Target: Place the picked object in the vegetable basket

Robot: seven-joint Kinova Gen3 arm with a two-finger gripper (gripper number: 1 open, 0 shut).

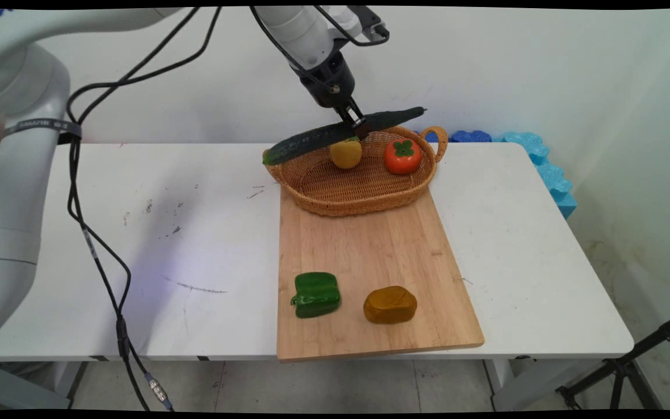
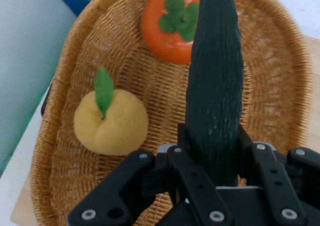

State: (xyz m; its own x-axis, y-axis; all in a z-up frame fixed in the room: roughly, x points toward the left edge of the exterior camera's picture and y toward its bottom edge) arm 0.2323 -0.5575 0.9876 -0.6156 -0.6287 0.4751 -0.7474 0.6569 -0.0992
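Note:
My gripper (image 1: 359,125) is shut on a long dark green cucumber (image 1: 312,139), holding it near its middle, tilted, just above the wicker basket (image 1: 364,195). In the hand view the cucumber (image 2: 216,81) runs up between the fingers over the basket (image 2: 280,66). Inside the basket lie a yellow peach-like fruit with a green leaf (image 1: 345,153) (image 2: 111,121) and an orange persimmon (image 1: 402,156) (image 2: 170,28). The cucumber's left end hangs over the basket's left rim.
The basket stands on the far end of a wooden cutting board (image 1: 370,256). Near the board's front edge lie a green bell pepper (image 1: 315,294) and a brown potato-like piece (image 1: 389,304). Blue foam (image 1: 538,157) sits at the table's back right. Black cables (image 1: 88,233) hang at left.

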